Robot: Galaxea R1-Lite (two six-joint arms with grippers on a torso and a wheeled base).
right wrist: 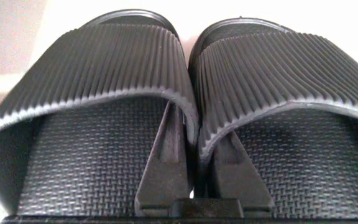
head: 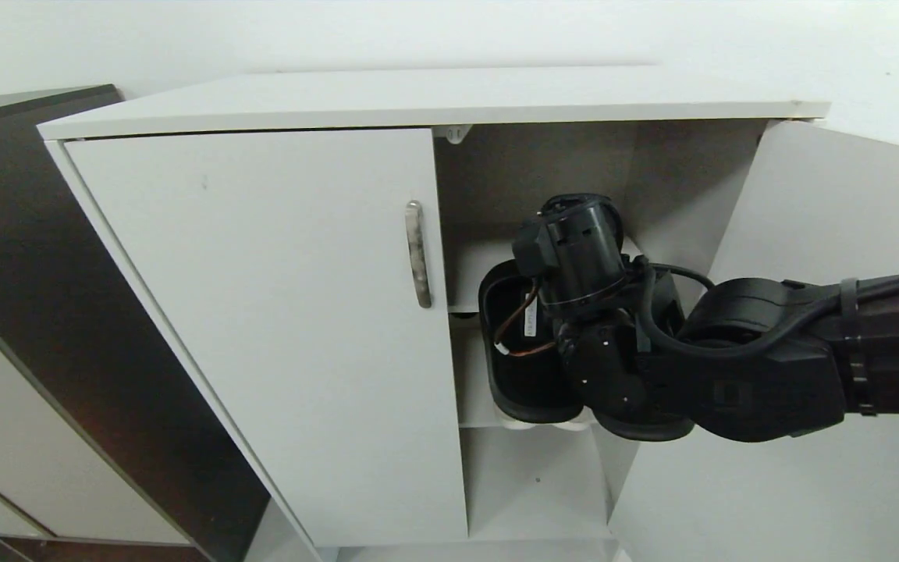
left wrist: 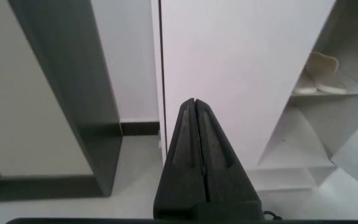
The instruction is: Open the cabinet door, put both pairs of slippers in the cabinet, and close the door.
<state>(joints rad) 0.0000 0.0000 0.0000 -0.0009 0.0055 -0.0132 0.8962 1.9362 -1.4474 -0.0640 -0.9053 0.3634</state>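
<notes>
A white cabinet [head: 418, 97] has its left door [head: 262, 328] closed and its right door [head: 816, 257] swung wide open. A pair of black ribbed slippers [head: 524, 375] [right wrist: 104, 81] is at the upper shelf inside the open half. My right gripper [right wrist: 197, 134] is shut on them, one finger inside each slipper, pinching their inner walls together. White slippers [head: 531, 424] [left wrist: 319, 74] lie on the shelf below, just under the black pair. My left gripper [left wrist: 194, 106] is shut and empty, low in front of the closed door's outer edge.
A metal handle [head: 417, 254] runs along the closed door's inner edge. A dark panel [head: 67, 312] leans beside the cabinet on the left. The bottom compartment [head: 531, 484] below the slippers holds nothing.
</notes>
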